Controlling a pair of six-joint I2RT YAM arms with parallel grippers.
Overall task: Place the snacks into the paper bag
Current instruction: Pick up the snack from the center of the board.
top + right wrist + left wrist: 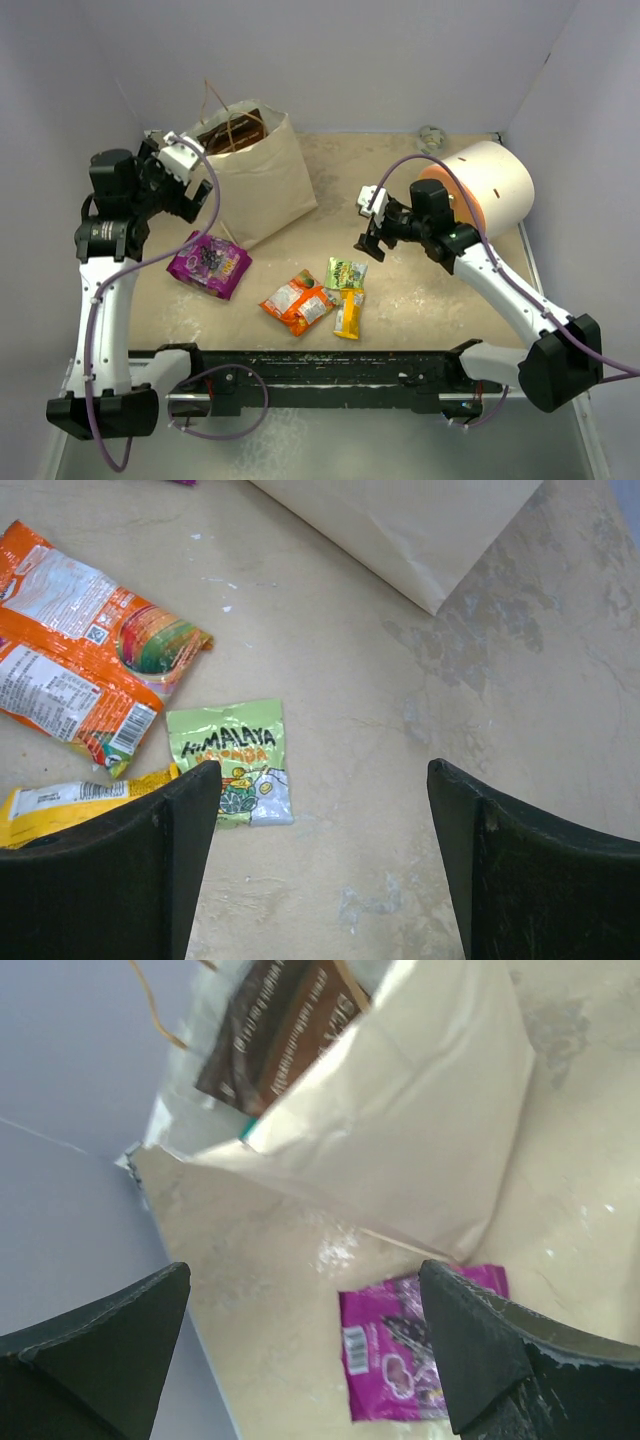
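The tan paper bag point(262, 178) stands at the back left, a brown candy bag point(232, 128) poking out of its mouth. My left gripper point(198, 192) hovers open and empty just left of the bag. The left wrist view shows the paper bag point(400, 1140), the brown candy bag point(280, 1035) and a purple packet point(385, 1355) lying flat below my left gripper point(300, 1350). The purple packet point(210, 263), an orange pouch point(298, 300), a green packet point(346, 272) and a yellow bar point(349, 312) lie on the table. Open and empty, my right gripper point(370, 238) hangs above the green packet point(235, 760).
A big cream cylinder with an orange face point(482, 190) lies at the back right, behind my right arm. Purple walls close the table in on three sides. The right wrist view has the orange pouch point(80, 670), the yellow bar point(70, 805) and a bag corner point(410, 525).
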